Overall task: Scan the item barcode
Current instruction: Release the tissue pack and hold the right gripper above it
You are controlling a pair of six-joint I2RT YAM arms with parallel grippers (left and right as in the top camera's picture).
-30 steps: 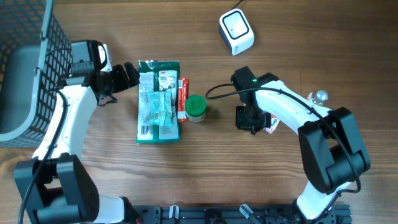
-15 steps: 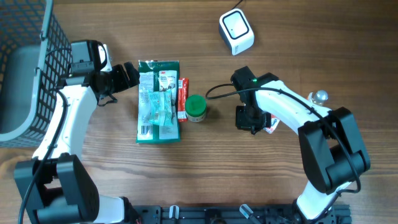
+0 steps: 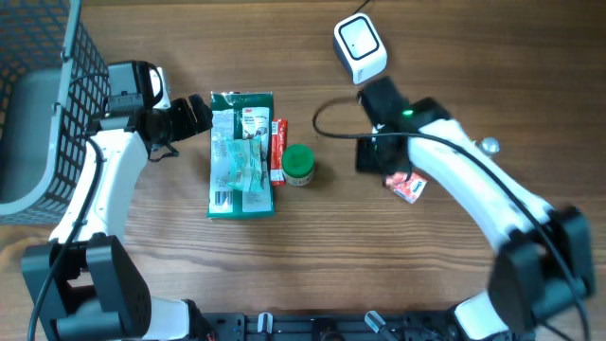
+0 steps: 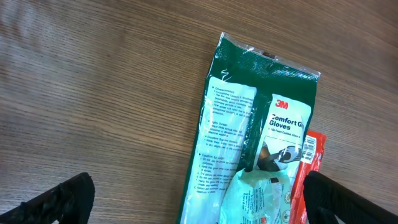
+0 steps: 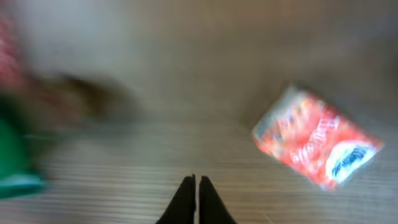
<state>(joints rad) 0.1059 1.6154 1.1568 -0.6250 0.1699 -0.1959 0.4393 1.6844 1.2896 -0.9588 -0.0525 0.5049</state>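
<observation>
A small red snack packet (image 3: 408, 186) lies flat on the wooden table, also seen blurred in the right wrist view (image 5: 317, 146). My right gripper (image 3: 371, 157) hovers just left of it, fingers shut together (image 5: 196, 199) with nothing between them. The white barcode scanner (image 3: 360, 47) sits at the far side, beyond the right arm. My left gripper (image 3: 199, 115) stands wide open (image 4: 199, 202) at the left edge of a green glove pack (image 3: 241, 152), not touching it.
A thin red pack (image 3: 277, 147) and a green-capped jar (image 3: 299, 163) lie to the right of the glove pack (image 4: 261, 143). A dark wire basket (image 3: 57, 95) fills the far left. A small shiny ball (image 3: 488, 146) rests beside the right arm.
The right arm has swung away from the red packet toward the scanner, uncovering the packet; its wrist view is motion-blurred. The left arm has not moved.
</observation>
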